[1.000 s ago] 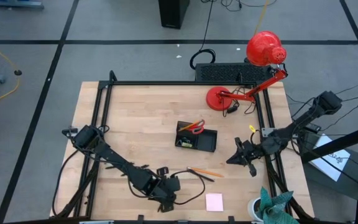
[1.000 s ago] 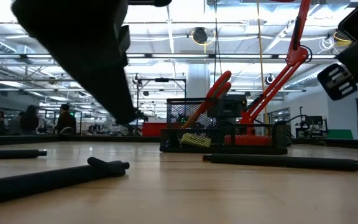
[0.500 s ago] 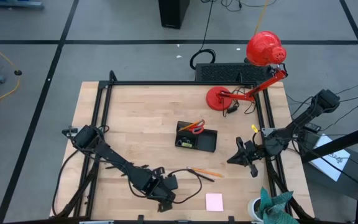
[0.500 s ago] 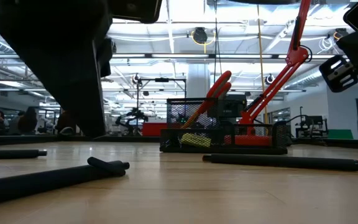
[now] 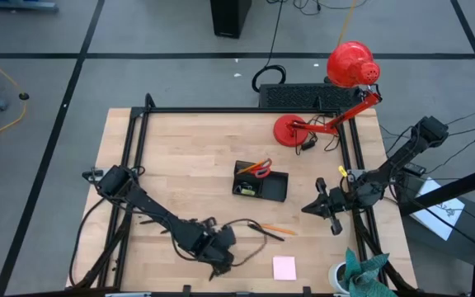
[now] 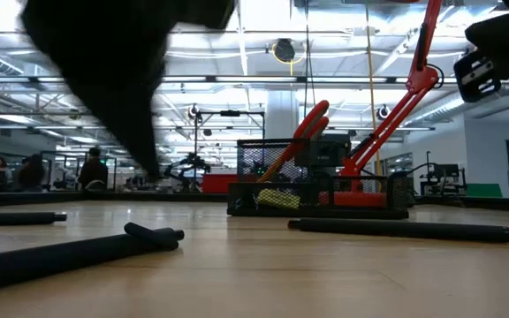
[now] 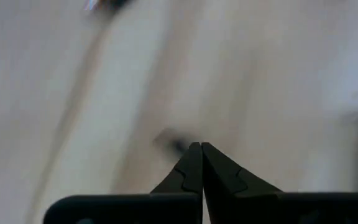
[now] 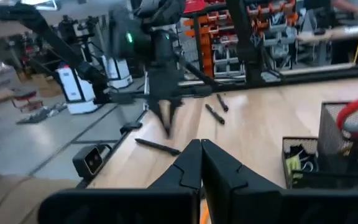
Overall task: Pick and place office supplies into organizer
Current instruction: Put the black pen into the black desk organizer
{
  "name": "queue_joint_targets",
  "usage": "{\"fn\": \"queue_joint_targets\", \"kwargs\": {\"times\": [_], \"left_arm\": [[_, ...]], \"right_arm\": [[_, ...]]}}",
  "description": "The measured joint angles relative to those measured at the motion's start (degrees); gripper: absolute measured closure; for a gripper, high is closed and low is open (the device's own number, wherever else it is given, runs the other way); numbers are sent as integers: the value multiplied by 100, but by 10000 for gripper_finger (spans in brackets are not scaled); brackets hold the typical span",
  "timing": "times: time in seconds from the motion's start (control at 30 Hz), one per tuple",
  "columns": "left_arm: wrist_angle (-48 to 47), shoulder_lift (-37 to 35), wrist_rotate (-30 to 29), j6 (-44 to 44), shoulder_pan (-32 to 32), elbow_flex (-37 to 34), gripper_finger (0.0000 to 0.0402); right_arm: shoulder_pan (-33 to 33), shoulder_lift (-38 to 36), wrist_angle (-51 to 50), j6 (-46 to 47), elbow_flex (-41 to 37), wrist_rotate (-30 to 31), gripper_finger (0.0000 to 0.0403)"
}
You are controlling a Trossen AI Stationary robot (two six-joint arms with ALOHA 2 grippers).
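Left gripper pressed together, empty, near counter's front edge. Right gripper also closed, near right edge. Black pen beside orange pencil, front of organizer: light, stiff, likely rolls; pinch mid-barrel.

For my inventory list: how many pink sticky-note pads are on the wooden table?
1. The square pale pink sticky-note pad lies flat near the table's front edge, right of the left gripper. Others may be hidden.
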Motion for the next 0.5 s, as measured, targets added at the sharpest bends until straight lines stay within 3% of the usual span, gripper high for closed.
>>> {"fn": "queue_joint_targets", "kwargs": {"times": [0.23,0.5], "left_arm": [[1578,31,-856,2082,378,398,399],[2034,166,-190,3097,946,393,381]], "right_arm": [[-17,-1,87,-695,20,-3,403],[-17,-5,-483,-593,33,289,403]]}}
